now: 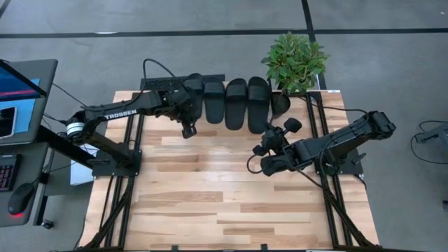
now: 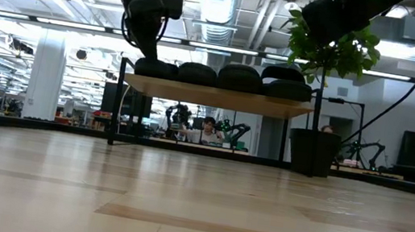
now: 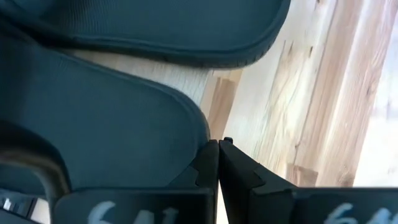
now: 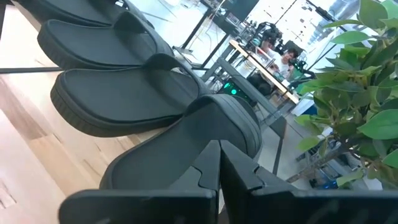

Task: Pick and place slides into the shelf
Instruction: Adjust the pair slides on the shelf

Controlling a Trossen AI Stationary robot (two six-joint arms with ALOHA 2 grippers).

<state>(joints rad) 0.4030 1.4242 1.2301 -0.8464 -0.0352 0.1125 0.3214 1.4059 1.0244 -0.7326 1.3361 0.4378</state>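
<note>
Four black slides lie side by side on the shelf [image 2: 218, 97] at the table's far edge: leftmost [image 1: 194, 85], second [image 1: 213, 98], third [image 1: 236, 103], rightmost [image 1: 258, 105]. My left gripper [image 3: 217, 144] is shut and points down at the near end of the leftmost slide [image 3: 112, 124]; the low view shows that arm [image 2: 149, 22] reaching down to the slide [image 2: 156, 66]. My right gripper [image 4: 219, 146] is shut and hovers above the near end of the rightmost slide [image 4: 186, 149], with its arm high up [image 2: 336, 12]. My left gripper's shut fingers [image 3: 208, 163] come from above, slanting, at the rounded near end of the leftmost slide's sole [image 3: 196, 124]. Nothing is between them. Whether they touch the sole's edge, I cannot tell. The slide lies flat on the shelf.
A potted plant [image 1: 294, 59] stands at the shelf's right end, close to my right arm; its pot [image 2: 312, 151] sits on the table. The plank tabletop [image 1: 210, 189] stretches bare toward the near edge. A desk with a monitor [image 1: 17, 80] stands left of the table.
</note>
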